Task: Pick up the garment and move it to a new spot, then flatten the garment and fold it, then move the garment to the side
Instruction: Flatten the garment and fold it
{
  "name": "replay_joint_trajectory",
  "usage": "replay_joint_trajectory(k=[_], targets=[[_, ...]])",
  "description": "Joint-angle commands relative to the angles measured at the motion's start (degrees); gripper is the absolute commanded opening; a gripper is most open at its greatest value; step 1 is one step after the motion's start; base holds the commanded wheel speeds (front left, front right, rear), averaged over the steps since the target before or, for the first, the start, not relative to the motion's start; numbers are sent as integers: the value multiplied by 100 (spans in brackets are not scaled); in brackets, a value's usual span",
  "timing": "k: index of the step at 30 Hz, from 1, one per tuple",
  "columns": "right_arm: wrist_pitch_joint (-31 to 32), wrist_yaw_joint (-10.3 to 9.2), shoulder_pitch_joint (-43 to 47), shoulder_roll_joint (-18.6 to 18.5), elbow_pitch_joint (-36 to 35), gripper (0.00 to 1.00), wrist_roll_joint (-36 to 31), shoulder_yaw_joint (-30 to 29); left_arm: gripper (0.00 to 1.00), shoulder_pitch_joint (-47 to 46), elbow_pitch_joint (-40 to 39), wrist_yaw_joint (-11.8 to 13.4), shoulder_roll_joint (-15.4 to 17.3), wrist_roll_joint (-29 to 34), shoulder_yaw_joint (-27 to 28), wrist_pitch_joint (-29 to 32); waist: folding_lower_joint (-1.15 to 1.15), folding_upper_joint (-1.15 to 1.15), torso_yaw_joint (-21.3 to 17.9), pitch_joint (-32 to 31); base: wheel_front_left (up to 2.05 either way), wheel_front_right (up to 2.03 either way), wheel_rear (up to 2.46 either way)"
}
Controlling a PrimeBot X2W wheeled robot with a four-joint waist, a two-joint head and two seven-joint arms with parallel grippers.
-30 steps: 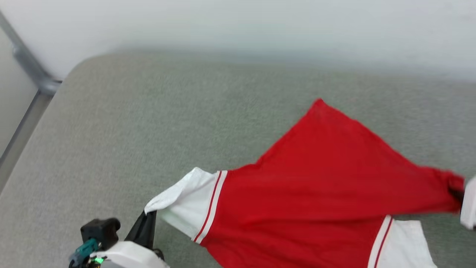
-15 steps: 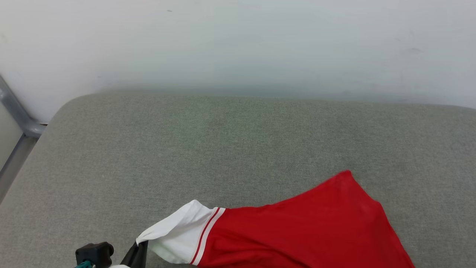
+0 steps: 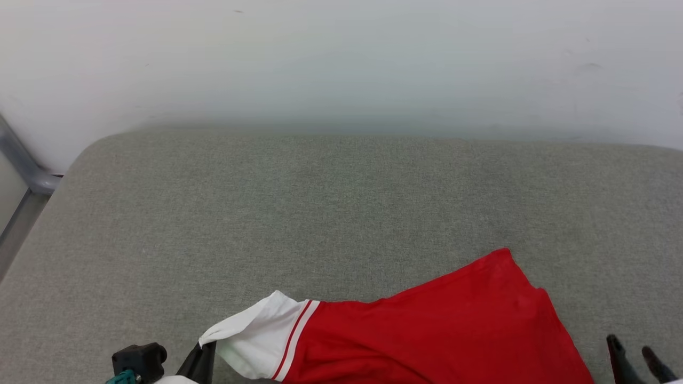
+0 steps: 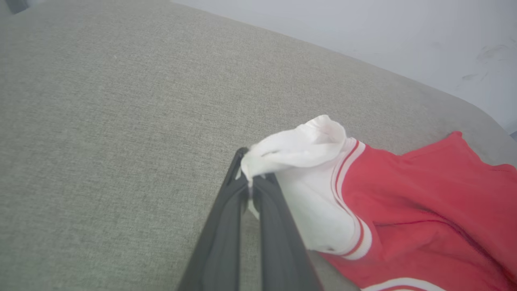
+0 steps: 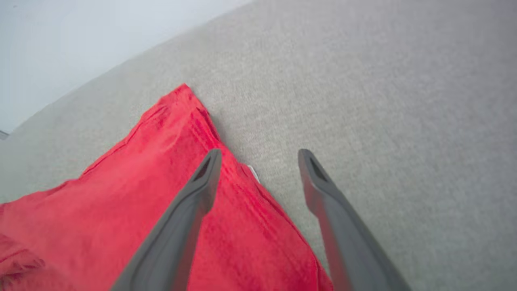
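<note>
The garment (image 3: 427,330) is a red shirt with white, red-striped sleeves, lying plain red side up on the grey cushion (image 3: 320,213) at the lower middle of the head view. My left gripper (image 3: 205,354) is shut on the tip of its white sleeve (image 4: 299,145), pinched between the two dark fingers (image 4: 258,202). My right gripper (image 5: 258,161) stands open above the garment's (image 5: 161,194) red edge, one finger over the cloth and the other over bare cushion, holding nothing. Its fingertips (image 3: 613,341) show at the head view's lower right, just right of the cloth.
A pale wall (image 3: 341,64) rises behind the cushion. A grey metal rail (image 3: 21,165) runs along the cushion's far left edge. Bare grey cushion stretches beyond and to the left of the garment.
My right gripper has let go of the garment's red edge and opened; the stretched corner has dropped onto the cushion. The head camera tilted up, shifting the scene down. The left grip holds.
</note>
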Motion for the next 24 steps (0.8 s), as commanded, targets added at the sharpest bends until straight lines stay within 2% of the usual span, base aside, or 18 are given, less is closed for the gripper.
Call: replay_joint_trajectory(k=[1, 4, 7, 9, 12, 19, 24], targets=[[-157, -4, -146, -95, -19, 100, -28, 46, 0, -80, -22, 8, -11, 31, -1, -29, 0, 0, 3, 20, 0, 0, 0], [-625, -4, -542, -274, 218, 100, -86, 266, 0, -181, -57, -1, -35, 48, -27, -53, 0, 0, 28, 128, 0, 0, 0], [-700, -4, -1160, -542, 631, 100, -116, 491, 0, -377, -47, -56, -81, 93, -77, -92, 0, 0, 104, 328, 0, 0, 0], [-536, -4, -1569, -777, 961, 100, -165, 713, 0, -511, -5, -93, -114, 112, -111, -128, 0, 0, 156, 473, 0, 0, 0], [1, -4, -2217, -1116, 1391, 100, -60, 1010, 0, -741, 48, -162, -174, 154, -170, -176, 0, 0, 257, 683, 0, 0, 0], [2016, -3, -3525, -1885, 1984, 100, 112, 2099, 0, -1195, 195, -318, -311, 240, -321, -293, 0, 0, 495, 1083, 0, 0, 0], [2684, -4, -4083, -2228, 2114, 100, 196, 2871, 0, -1473, 296, -427, -409, 262, -396, -398, 0, 0, 651, 1392, 0, 0, 0]])
